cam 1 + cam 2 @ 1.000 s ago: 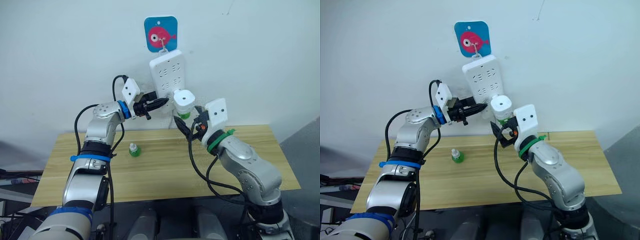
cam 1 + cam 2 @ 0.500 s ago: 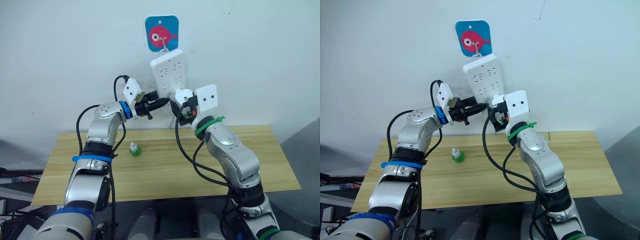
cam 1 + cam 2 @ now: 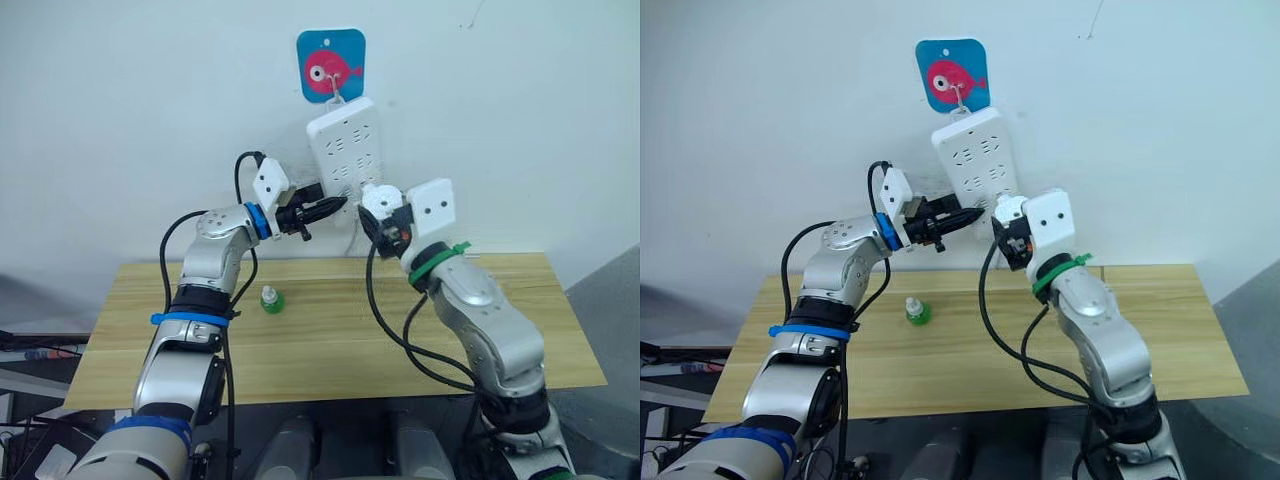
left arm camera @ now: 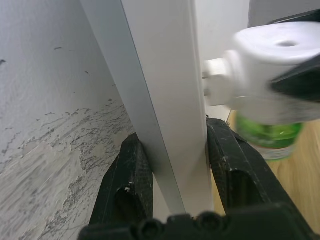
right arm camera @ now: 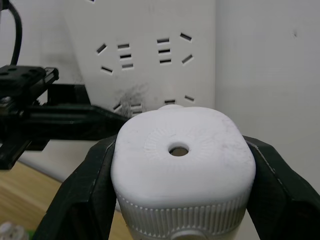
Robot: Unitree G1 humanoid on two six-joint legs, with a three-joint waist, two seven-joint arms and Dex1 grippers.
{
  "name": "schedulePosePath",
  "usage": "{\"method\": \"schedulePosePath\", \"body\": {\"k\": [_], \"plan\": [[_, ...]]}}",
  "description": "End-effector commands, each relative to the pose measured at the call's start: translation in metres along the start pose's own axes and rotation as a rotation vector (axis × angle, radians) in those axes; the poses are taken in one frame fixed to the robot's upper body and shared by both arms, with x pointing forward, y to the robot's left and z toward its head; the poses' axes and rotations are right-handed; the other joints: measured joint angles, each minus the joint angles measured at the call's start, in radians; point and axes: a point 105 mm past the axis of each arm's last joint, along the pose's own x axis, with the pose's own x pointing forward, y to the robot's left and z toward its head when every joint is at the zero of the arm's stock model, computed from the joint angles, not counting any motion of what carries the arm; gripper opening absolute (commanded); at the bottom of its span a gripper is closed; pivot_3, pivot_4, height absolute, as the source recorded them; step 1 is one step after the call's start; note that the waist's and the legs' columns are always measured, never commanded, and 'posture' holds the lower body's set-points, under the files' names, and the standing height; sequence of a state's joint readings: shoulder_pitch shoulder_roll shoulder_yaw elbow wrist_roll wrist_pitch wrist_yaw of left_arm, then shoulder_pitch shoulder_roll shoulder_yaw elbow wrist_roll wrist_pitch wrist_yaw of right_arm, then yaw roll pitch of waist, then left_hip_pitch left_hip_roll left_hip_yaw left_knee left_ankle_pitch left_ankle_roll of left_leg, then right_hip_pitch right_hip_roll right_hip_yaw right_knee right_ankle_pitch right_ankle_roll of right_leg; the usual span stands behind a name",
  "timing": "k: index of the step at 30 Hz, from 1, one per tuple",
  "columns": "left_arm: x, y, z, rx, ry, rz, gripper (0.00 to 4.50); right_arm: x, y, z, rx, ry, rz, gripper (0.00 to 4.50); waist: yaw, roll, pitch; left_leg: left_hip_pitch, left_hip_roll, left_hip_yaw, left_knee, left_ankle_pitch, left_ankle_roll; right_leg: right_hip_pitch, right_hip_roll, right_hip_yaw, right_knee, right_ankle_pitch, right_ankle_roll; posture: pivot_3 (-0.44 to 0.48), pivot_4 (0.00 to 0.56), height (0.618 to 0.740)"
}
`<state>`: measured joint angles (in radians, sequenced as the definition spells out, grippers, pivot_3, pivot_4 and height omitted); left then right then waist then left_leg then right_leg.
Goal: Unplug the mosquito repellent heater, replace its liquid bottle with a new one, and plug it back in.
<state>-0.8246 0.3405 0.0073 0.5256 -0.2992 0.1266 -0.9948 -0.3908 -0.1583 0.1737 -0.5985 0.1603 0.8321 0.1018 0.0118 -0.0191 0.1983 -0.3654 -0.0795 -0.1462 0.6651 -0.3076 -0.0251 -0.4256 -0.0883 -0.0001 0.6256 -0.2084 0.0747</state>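
On the left, the power strip, hanging on the far wall, is pinched at its left edge by the left gripper, its fingers closed flat on the strip's two faces. Near on the table a small green bottle is left standing. To the right, the mosquito repellent heater is clasped on both sides by the right gripper, just off the strip, prongs facing the sockets. The heater is judged light, rigid and smooth; its ribbed sides are best held.
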Motion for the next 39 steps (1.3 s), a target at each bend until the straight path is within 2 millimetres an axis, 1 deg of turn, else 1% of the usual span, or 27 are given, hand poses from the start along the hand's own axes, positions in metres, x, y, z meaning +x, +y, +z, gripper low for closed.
{"method": "schedulePosePath", "body": {"k": [1,5,7,9,11,15,17,19,21,23,25,28,29,32,34,37,39], "plan": [[-0.006,0.017,0.007,0.043,0.009,0.102,1.34,-0.011,0.001,0.017,0.005,-0.052,0.018,3.00,-0.003,0.000,0.004,0.000,0.000,0.000,0.000,0.000,0.000,0.000,0.000,0.000,0.001,0.000,0.000,0.025,0.225,0.740],[-0.011,0.018,0.005,0.044,0.003,0.122,1.34,-0.015,0.000,0.017,0.042,-0.042,0.025,3.00,-0.011,0.000,0.008,0.001,0.002,-0.003,0.000,0.003,-0.001,0.001,0.001,-0.003,0.003,0.000,0.000,0.026,0.221,0.740],[-0.015,0.020,0.006,0.041,-0.004,0.142,2.07,-0.016,-0.002,0.016,0.062,-0.040,0.020,3.00,-0.014,0.001,0.008,0.001,0.003,-0.005,0.000,0.004,-0.002,0.001,0.001,-0.006,0.003,0.000,0.000,0.027,0.221,0.740],[-0.021,0.021,0.002,0.024,0.002,0.157,2.60,-0.018,-0.005,0.014,0.062,-0.033,0.019,3.00,-0.016,0.001,0.008,0.001,0.003,-0.007,-0.001,0.004,-0.002,0.001,0.001,-0.007,0.003,0.002,-0.003,0.029,0.221,0.740],[-0.032,0.021,-0.011,0.012,0.030,0.192,3.19,-0.020,-0.012,0.007,0.046,-0.018,0.006,3.00,-0.019,0.002,0.008,0.001,0.002,-0.007,-0.001,0.006,-0.006,0.001,0.001,-0.007,0.003,0.002,-0.004,0.032,0.216,0.740],[-0.051,0.018,-0.028,-0.010,0.068,0.262,4.46,-0.020,-0.023,0.003,0.075,-0.018,-0.012,3.00,-0.021,0.002,0.010,-0.002,0.002,-0.006,-0.004,0.006,-0.006,-0.004,0.001,-0.007,0.002,0.002,-0.005,0.037,0.209,0.740],[-0.060,0.014,-0.034,-0.016,0.084,0.290,4.49,-0.020,-0.027,-0.001,0.113,-0.014,-0.023,3.00,-0.020,0.002,0.009,-0.006,0.002,-0.006,-0.003,0.006,-0.006,-0.009,0.000,-0.007,0.003,0.002,-0.005,0.038,0.208,0.740],[-0.069,0.003,-0.037,-0.021,0.090,0.297,4.49,-0.021,-0.034,-0.005,0.223,-0.017,-0.055,3.00,-0.021,0.002,0.009,-0.013,0.002,-0.006,-0.002,0.006,-0.007,-0.016,0.000,-0.007,0.004,0.002,-0.006,0.042,0.203,0.740],[-0.073,-0.016,-0.038,-0.043,0.085,0.277,4.49,-0.020,-0.041,-0.008,0.373,-0.023,-0.091,3.00,-0.019,0.003,0.010,-0.013,0.003,-0.006,-0.002,0.007,-0.008,-0.017,0.000,-0.007,0.004,0.003,-0.006,0.048,0.199,0.740],[-0.070,-0.038,-0.034,-0.055,0.063,0.225,4.49,-0.021,-0.049,-0.012,0.556,-0.043,-0.131,3.00,-0.016,0.003,0.010,-0.014,0.003,-0.007,-0.002,0.007,-0.008,-0.016,0.000,-0.007,0.004,0.003,-0.007,0.056,0.198,0.740],[-0.066,-0.056,-0.030,-0.061,0.044,0.182,4.49,-0.022,-0.054,-0.015,0.693,-0.052,-0.155,3.00,-0.011,0.004,0.010,-0.013,0.003,-0.007,-0.002,0.007,-0.008,-0.016,0.000,-0.007,0.004,0.003,-0.008,0.056,0.198,0.740],[-0.049,-0.089,-0.023,-0.058,0.010,0.083,4.49,-0.022,-0.059,-0.017,0.915,-0.081,-0.166,3.00,-0.004,0.005,0.011,-0.014,0.002,-0.008,-0.002,0.007,-0.009,-0.015,0.000,-0.008,0.004,0.005,-0.009,0.065,0.192,0.740],[-0.044,-0.097,-0.021,-0.057,-0.002,0.065,4.49,-0.021,-0.060,-0.016,0.971,-0.093,-0.162,3.00,-0.003,0.005,0.011,-0.014,0.003,-0.008,-0.002,0.008,-0.009,-0.015,0.000,-0.008,0.004,0.005,-0.009,0.068,0.188,0.740],[-0.026,-0.107,-0.014,-0.039,-0.048,0.061,4.49,-0.020,-0.059,-0.010,1.075,-0.116,-0.126,3.00,-0.006,0.005,0.011,-0.013,0.003,-0.007,-0.002,0.009,-0.010,-0.015,0.000,-0.008,0.005,0.006,-0.010,0.068,0.188,0.740],[-0.017,-0.111,-0.011,-0.025,-0.071,0.062,4.49,-0.019,-0.057,-0.006,1.123,-0.125,-0.099,3.00,-0.013,0.005,0.011,-0.013,0.004,-0.007,-0.002,0.009,-0.011,-0.016,0.001,-0.008,0.007,0.006,-0.010,0.065,0.187,0.740],[-0.006,-0.115,-0.007,-0.015,-0.098,0.062,4.49,-0.019,-0.050,0.001,1.179,-0.131,-0.057,3.00,-0.017,0.005,0.011,-0.011,0.004,-0.003,-0.002,0.009,-0.010,-0.016,0.001,-0.006,0.011,0.005,-0.011,0.061,0.186,0.740],[-0.001,-0.115,-0.006,-0.003,-0.109,0.062,4.49,-0.020,-0.041,0.005,1.181,-0.118,-0.015,3.00,-0.017,0.006,0.010,-0.009,0.004,-0.001,-0.002,0.009,-0.010,-0.016,0.001,-0.005,0.013,0.004,-0.012,0.058,0.188,0.740]]}}
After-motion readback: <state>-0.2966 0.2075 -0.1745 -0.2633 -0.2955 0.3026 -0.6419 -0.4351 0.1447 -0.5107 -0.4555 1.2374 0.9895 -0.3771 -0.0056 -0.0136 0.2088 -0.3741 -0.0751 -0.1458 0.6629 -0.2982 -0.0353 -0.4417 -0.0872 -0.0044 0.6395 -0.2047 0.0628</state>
